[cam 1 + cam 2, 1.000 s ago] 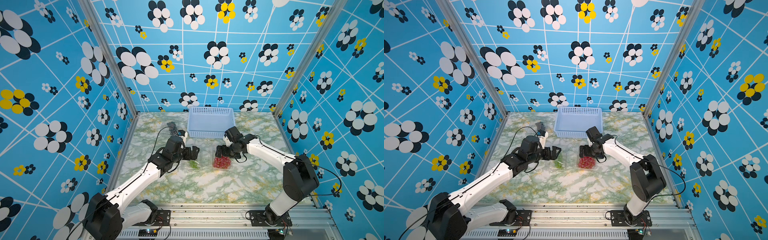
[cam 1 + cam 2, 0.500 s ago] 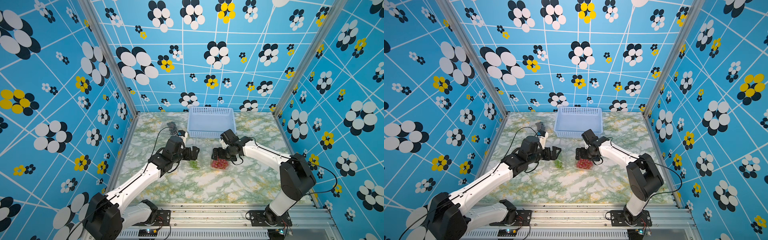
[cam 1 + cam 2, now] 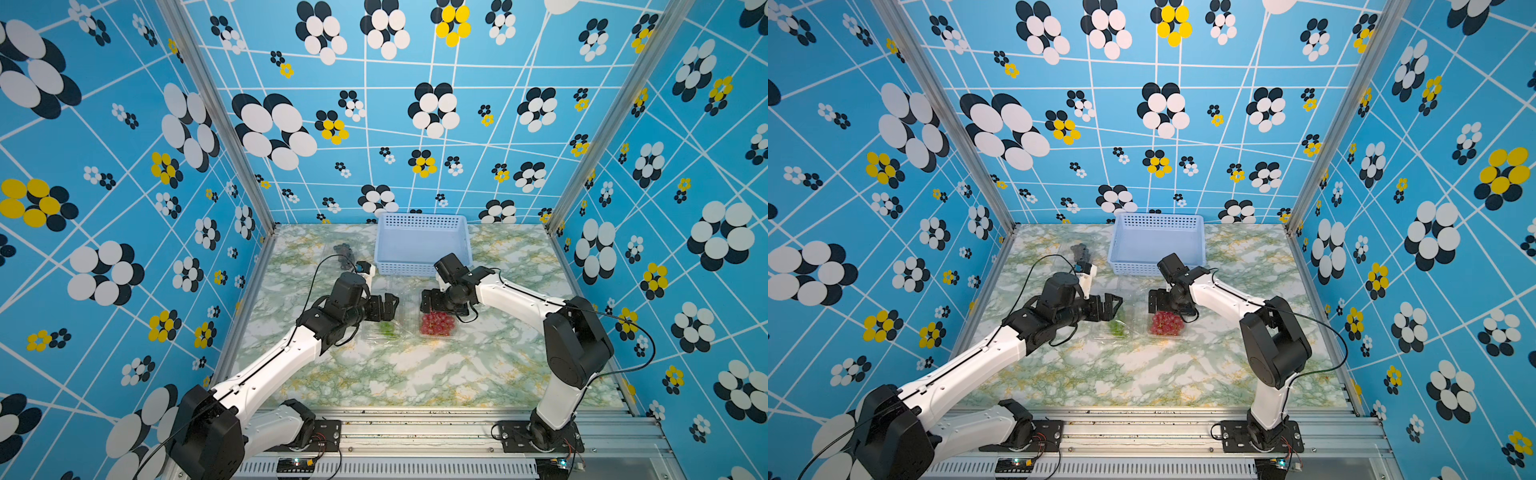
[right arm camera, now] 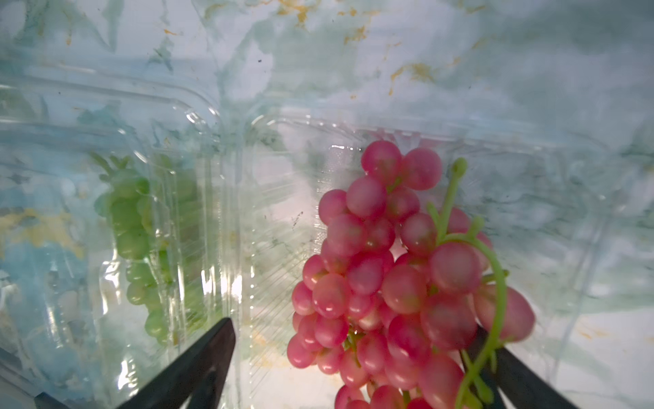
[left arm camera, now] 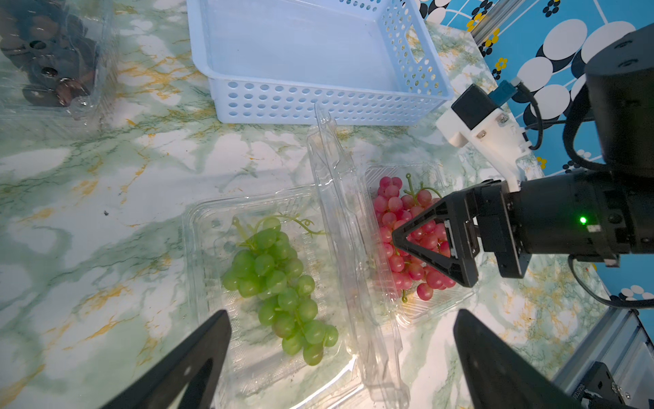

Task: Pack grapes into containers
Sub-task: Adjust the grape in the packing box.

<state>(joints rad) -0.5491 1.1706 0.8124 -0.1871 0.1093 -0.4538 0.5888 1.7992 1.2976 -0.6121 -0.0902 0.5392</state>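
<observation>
While the left fingers and the right fingers stand spread wide, clamping nothing, red grapes and green grapes lie in neighbouring clear containers.
The bunches look light, smooth and easily bruised, best lifted by the stem; the upright lid between them seems thin and springy, best pinched at its rim.

3 blue flower-patterned walls enclose a green-veined marble tabletop — evenly lit.
</observation>
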